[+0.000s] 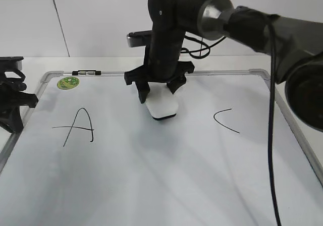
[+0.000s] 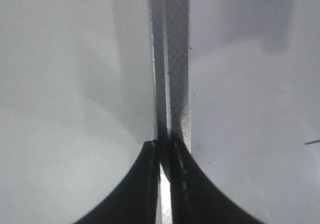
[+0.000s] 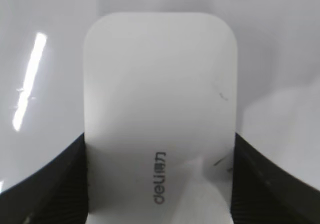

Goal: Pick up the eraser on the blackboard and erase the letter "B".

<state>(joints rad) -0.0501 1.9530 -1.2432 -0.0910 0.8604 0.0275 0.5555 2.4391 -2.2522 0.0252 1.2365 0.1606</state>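
The white eraser (image 1: 161,107) with its dark felt underside is held over the blackboard (image 1: 151,185), a white dry-erase board with a grey frame. My right gripper (image 1: 157,87) is shut on the eraser from above; in the right wrist view the eraser (image 3: 160,114) with grey lettering fills the space between the black jaws (image 3: 160,184). No letter "B" shows on the board between the black "A" (image 1: 78,126) and the curved "C" stroke (image 1: 224,120). My left gripper (image 1: 10,102) sits at the board's left edge; in the left wrist view its jaws (image 2: 162,149) are shut over the grey frame (image 2: 175,59).
A round green sticker (image 1: 67,82) sits at the board's far left corner. A black cable (image 1: 272,135) hangs from the right arm across the right side of the board. A white wall stands behind the table.
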